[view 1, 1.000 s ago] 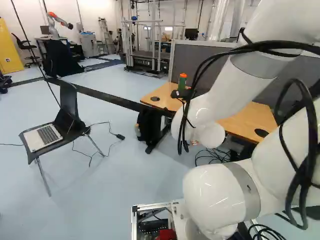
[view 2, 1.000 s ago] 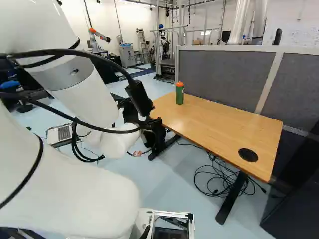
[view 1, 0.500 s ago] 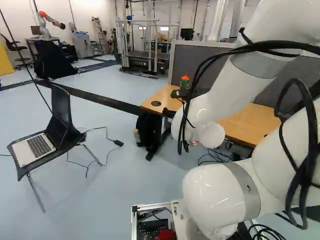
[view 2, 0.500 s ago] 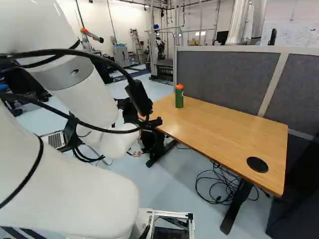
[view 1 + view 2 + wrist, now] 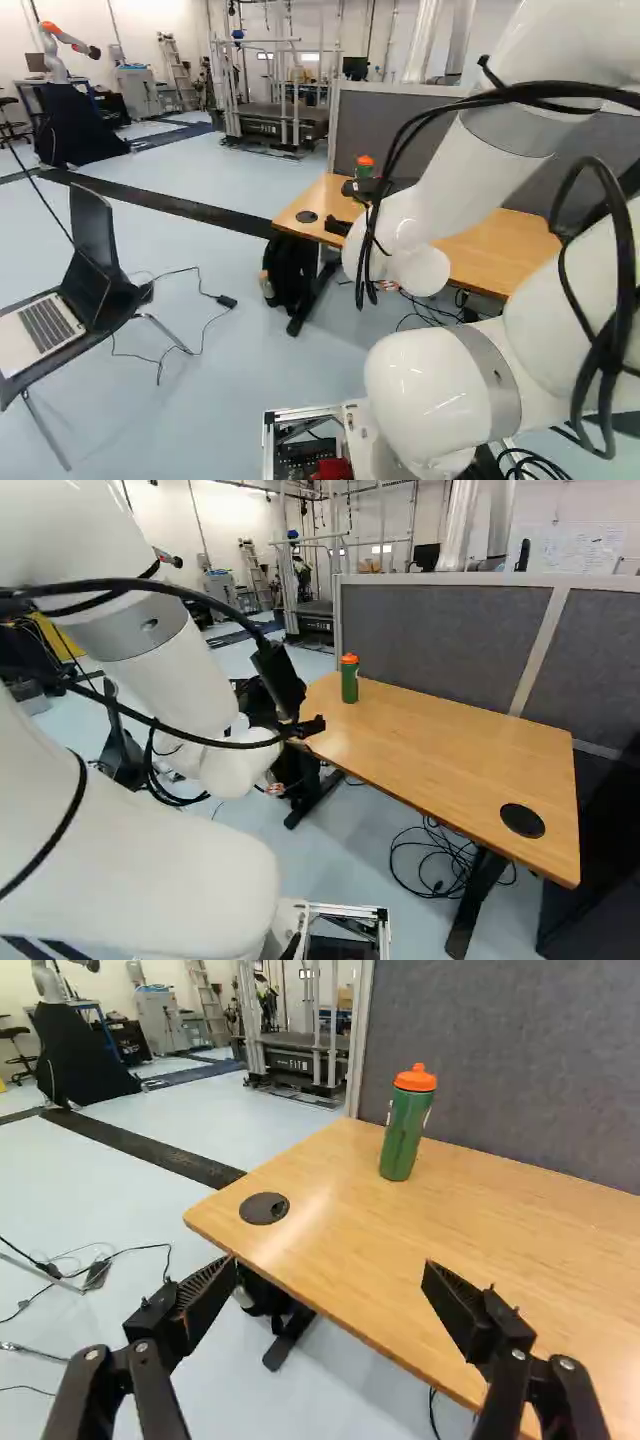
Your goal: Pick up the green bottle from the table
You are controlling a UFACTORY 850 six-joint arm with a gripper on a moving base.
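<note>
**Green bottle grab: line up first, squeeze later**

So the black two-fingered claw (image 5: pixel 330 1265) was spread wide with nothing in its grip, which was just what an approach needed. One finger showed against the light wooden tabletop (image 5: pixel 520 1220), the other out past its near edge, so I'd have watched that edge on the way in.

Further ahead was the round black cable grommet (image 5: pixel 264 1208). Beyond it, the green cylindrical bottle with the orange cap (image 5: pixel 403 1130) stood upright on the table near the far corner, well apart from the fingers. It sat off the centre line, toward the finger seen against the wood, so imo the smart play was shifting that way first, then going forward with the fingers level around the green body, below the cap.

Main gotcha: the grey fabric partition (image 5: pixel 500 1060) rose close behind it, leaving little room to overshoot. A one-sided bump could've tipped the bottle too. Best bet was closing gently, then lifting straight up.
</note>
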